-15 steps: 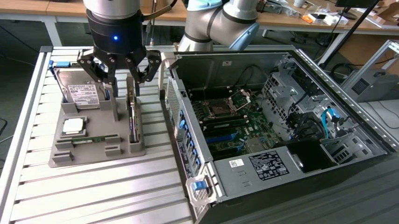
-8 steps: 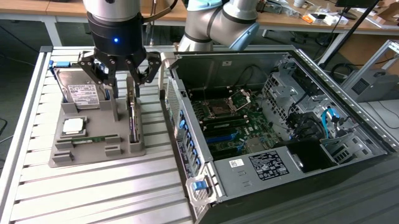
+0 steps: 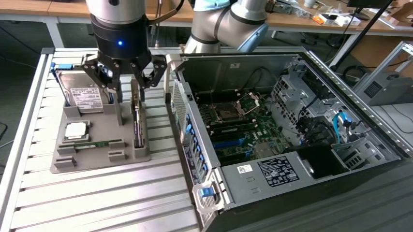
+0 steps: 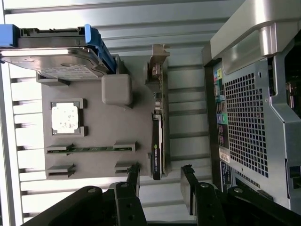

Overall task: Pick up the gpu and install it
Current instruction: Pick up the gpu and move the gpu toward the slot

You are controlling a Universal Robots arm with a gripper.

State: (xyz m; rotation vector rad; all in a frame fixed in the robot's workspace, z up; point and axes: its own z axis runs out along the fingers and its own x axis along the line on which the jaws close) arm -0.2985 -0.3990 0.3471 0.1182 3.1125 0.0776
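One black two-finger gripper (image 3: 127,87) (image 4: 161,173), jaws spread wide and empty, hangs over the gpu (image 3: 137,121) (image 4: 157,146), a thin dark silver-edged circuit card. The card stands edge-on in a grey tray (image 3: 96,162) (image 4: 94,127), just below and between the jaws, seemingly untouched. Pick-up stage; a grasp needs the jaws closing across its thin faces.

The gpu (image 4: 157,141) is seen as black with a silvery edge (a small green mark is printed on it). The tray (image 4: 94,122) is coloured plain grey, the memory stick (image 4: 91,149) green, and the hard drive (image 4: 56,59) silver, framed in blue. The computer case (image 4: 247,122) is patterned with a perforated grid.
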